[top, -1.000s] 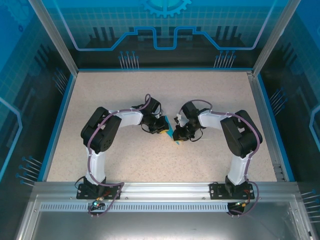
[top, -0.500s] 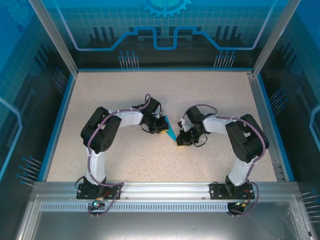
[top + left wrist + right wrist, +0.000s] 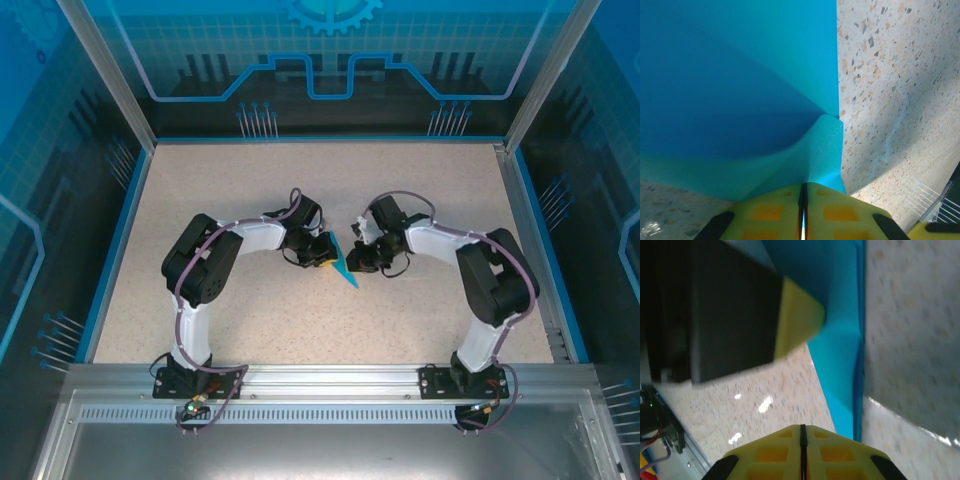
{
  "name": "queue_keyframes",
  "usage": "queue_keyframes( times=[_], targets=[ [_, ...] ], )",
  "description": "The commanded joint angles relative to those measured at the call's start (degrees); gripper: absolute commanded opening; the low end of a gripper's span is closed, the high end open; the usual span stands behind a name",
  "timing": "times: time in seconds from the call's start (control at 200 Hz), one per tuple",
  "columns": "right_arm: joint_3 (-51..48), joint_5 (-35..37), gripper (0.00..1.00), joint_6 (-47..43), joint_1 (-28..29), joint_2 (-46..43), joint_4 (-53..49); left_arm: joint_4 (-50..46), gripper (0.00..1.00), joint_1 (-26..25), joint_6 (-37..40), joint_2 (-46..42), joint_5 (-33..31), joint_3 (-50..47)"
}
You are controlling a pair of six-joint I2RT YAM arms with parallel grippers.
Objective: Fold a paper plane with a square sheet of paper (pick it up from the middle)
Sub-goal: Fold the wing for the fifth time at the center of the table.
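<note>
Rail: an aluminium rail [image 3: 330,385] is seen along the near edge, with both arm bases bolted to it.
Arms: the left arm [image 3: 200,265] and the right arm [image 3: 490,280] are bent inward, with their wrists close together over the middle of the tabletop [image 3: 330,180].
Left claw: the left claw [image 3: 803,187] is clenched on the paper [image 3: 740,75]. In its wrist view the yellow pads are pressed together, and an edge of the sheet is pinched between them.
Right claw: the right claw [image 3: 801,429] is clenched, its pads closed to a thin line. Its tip lies just beside the narrow lower end of the paper. Whether any paper is caught between the pads cannot be told.
Paper, place: it is found between the two claws near the middle of the tabletop, held at the left claw's tip. Its pointed end is directed toward the near right.
Paper, look: it is bright blue, plain and unmarked, and it is folded. Overlapping layers are seen in the left wrist view, with one straight edge against the tabletop. A darker shaded panel and a paler flap curling toward the pads are also seen there. From above it is read as a small narrow wedge with a sharp tip.
Tabletop: a speckled beige surface is bordered in blue.
Back panel: a blue back panel [image 3: 330,60], printed with circuit lines and a gear, is set behind the far edge.
</note>
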Motion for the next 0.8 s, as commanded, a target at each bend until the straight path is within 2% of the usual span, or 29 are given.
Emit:
queue_keyframes(
  times=[0.0,0.23,0.54,0.66,0.79],
  targets=[
    [2.2,0.1,0.09,1.2,1.2,5.1,0.0,-4.5,0.12,0.1,0.4,2.7,-3.9,-0.7],
    [-0.2,1.1,0.08,0.7,1.1,5.8,-0.9,-4.5,0.12,0.1,0.3,2.7,-4.3,-0.7],
    [-9.9,3.0,0.08,-1.6,-0.9,-0.5,-5.0,-4.7,0.11,0.1,0.6,2.7,-4.9,-0.8],
    [-9.7,2.9,0.08,-0.8,-1.4,-3.8,-4.3,-4.4,0.12,0.1,0.7,2.8,-4.5,-0.7],
    [-5.2,0.1,0.1,1.7,0.0,-4.4,-0.6,-4.1,0.12,0.1,0.6,2.7,-3.4,-0.4]
  ],
)
